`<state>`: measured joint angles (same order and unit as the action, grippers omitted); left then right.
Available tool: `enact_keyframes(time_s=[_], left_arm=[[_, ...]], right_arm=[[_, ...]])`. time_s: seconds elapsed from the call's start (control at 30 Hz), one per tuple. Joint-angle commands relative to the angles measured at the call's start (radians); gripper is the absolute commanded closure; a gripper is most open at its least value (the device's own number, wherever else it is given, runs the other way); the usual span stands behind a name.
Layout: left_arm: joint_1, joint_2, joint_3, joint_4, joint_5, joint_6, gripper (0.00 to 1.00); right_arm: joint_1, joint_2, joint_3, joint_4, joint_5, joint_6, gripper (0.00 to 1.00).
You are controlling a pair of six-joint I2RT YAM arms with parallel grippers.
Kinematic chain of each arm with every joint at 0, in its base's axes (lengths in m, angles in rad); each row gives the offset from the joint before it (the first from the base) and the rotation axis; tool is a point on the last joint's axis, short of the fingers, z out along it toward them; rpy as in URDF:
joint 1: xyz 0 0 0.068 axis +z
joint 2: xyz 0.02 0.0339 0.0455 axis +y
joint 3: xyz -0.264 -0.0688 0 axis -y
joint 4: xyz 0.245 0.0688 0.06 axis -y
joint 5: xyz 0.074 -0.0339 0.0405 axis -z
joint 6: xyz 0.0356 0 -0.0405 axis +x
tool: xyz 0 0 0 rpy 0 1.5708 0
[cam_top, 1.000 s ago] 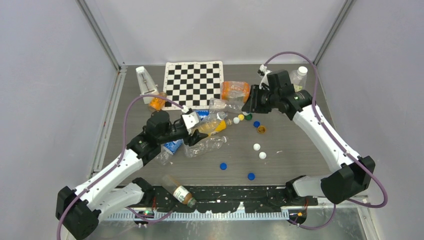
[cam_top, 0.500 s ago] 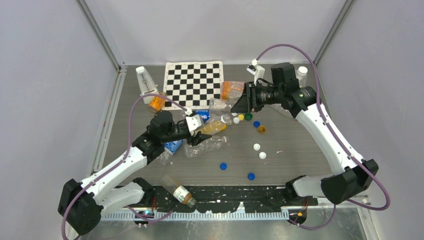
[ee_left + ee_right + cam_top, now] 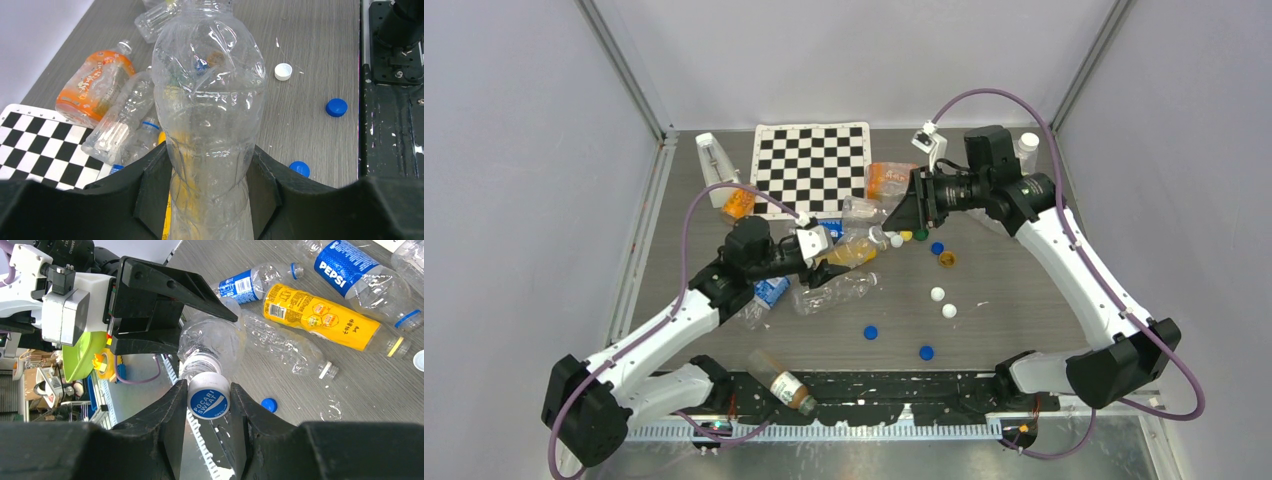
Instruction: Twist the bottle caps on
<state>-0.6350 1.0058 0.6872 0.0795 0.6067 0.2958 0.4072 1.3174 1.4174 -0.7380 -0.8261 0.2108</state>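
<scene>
My left gripper (image 3: 209, 150) is shut on the waist of a clear crumpled bottle (image 3: 210, 85), held off the table with its neck pointing away. My right gripper (image 3: 209, 387) is shut on a white bottle cap with a blue top (image 3: 209, 399), which sits right at the mouth of that bottle (image 3: 212, 347). Seen from above, the left gripper (image 3: 824, 268) and right gripper (image 3: 902, 215) face each other mid-table. Loose caps lie between the arms: white (image 3: 937, 294), blue (image 3: 870, 332), orange (image 3: 946, 259), yellow (image 3: 906, 235), green (image 3: 921, 234).
Several bottles lie around the left gripper: a yellow-labelled one (image 3: 320, 315), a Pepsi one (image 3: 350, 265), an orange one (image 3: 95, 87) and a clear one (image 3: 834, 290). A checkerboard (image 3: 812, 165) is at the back. Another bottle (image 3: 781, 383) lies at the front edge.
My right gripper has swung up from pointing down to pointing sideways at the left gripper, carrying the cap. The left gripper has shifted slightly right and back with its bottle.
</scene>
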Motion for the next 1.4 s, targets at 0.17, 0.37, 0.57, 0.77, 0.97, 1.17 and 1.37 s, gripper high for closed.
enact_keyframes(time_s=[0.17, 0.37, 0.57, 0.77, 0.97, 1.17, 1.37], left_arm=[[-0.003, 0.009, 0.059, 0.044, 0.039, 0.002, 1.0], [-0.004, 0.011, 0.076, 0.018, 0.054, 0.003, 1.0], [-0.004, 0.007, 0.111, -0.069, 0.076, 0.03, 1.0], [-0.004, 0.008, 0.155, -0.17, 0.1, 0.054, 1.0], [-0.005, -0.004, 0.151, -0.137, 0.143, 0.02, 1.0], [-0.004, -0.01, 0.104, 0.019, 0.151, -0.059, 1.0], [-0.003, -0.021, 0.046, 0.134, 0.096, -0.09, 1.0]], right_arm=[[0.031, -0.003, 0.021, 0.005, -0.046, -0.026, 0.76], [0.044, 0.001, 0.02, -0.007, -0.032, -0.045, 0.76], [0.069, 0.017, 0.043, -0.063, 0.013, -0.105, 0.76], [0.102, 0.037, 0.064, -0.116, 0.042, -0.168, 0.77], [0.121, 0.056, 0.067, -0.132, 0.005, -0.203, 0.79], [0.13, 0.068, 0.064, -0.114, -0.026, -0.194, 0.79], [0.13, 0.078, 0.073, -0.087, -0.026, -0.126, 0.81]])
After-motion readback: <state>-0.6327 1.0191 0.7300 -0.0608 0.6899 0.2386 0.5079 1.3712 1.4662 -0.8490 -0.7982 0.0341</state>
